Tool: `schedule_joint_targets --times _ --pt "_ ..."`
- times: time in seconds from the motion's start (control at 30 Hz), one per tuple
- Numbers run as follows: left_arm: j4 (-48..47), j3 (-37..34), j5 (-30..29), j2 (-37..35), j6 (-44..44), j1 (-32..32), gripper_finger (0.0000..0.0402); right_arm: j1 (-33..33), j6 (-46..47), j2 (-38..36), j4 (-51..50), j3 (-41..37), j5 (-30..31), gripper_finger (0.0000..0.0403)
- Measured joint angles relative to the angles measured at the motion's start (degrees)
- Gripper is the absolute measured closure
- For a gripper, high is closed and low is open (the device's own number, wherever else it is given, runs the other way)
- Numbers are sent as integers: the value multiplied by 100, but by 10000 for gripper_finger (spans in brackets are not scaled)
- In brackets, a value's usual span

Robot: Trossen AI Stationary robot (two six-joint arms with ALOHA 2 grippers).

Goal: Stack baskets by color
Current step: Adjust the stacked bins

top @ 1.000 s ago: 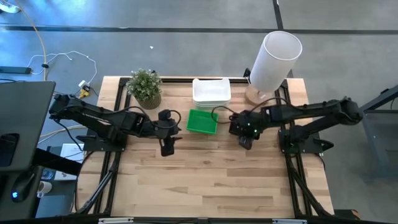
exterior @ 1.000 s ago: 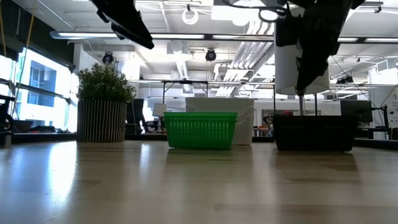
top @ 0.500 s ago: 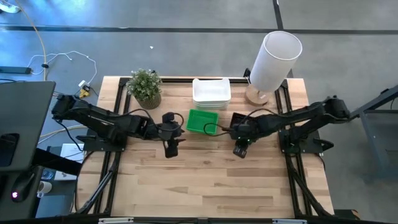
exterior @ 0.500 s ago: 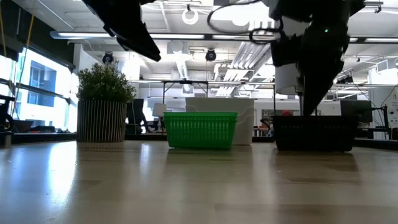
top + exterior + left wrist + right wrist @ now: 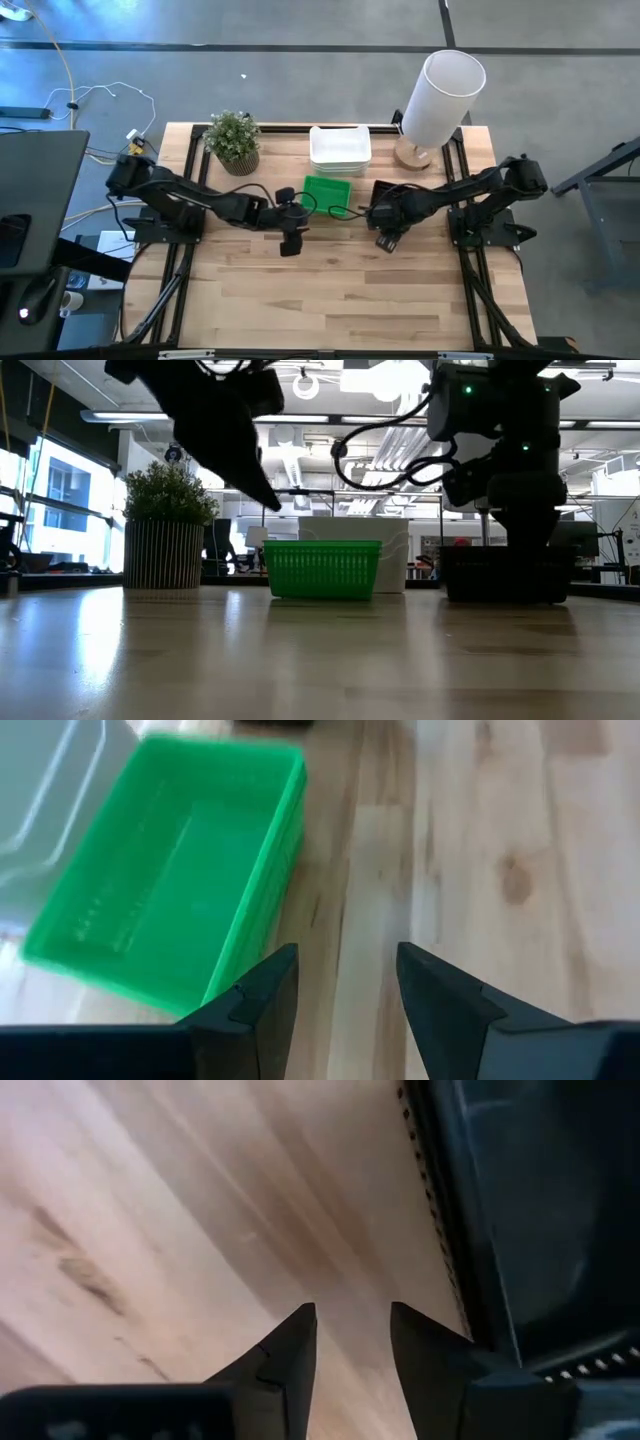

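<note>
On the wooden table (image 5: 330, 290), the green basket stack (image 5: 326, 195) serves as the landmark, sitting near the far middle. Far to its left stands the small potted plant (image 5: 234, 141), by the table's back edge. The left gripper (image 5: 290, 240) hangs just to the front left of the green basket stack, its fingers (image 5: 262, 995) parted with bare wood showing in the gap, gripping nothing. Directly behind the green basket stack, touching or nearly touching it, lies the white basket stack (image 5: 340, 148). To the right of the green basket stack rests the black basket stack (image 5: 386, 192), partly covered by the right arm. The right gripper (image 5: 383, 241) hovers over the table just in front of the black basket stack, its fingers (image 5: 282, 1355) apart and empty. Farther back to the right rises the tall white cylinder (image 5: 442, 96).
</note>
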Motion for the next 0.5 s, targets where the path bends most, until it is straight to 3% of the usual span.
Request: schedule_joint_targets --times 0.2,0.5 --pt "357 -3 71 311 0 66 245 -2 176 -3 -295 0 271 284" --pt "1018 7 622 802 192 138 245 -11 412 -3 -686 0 498 284"
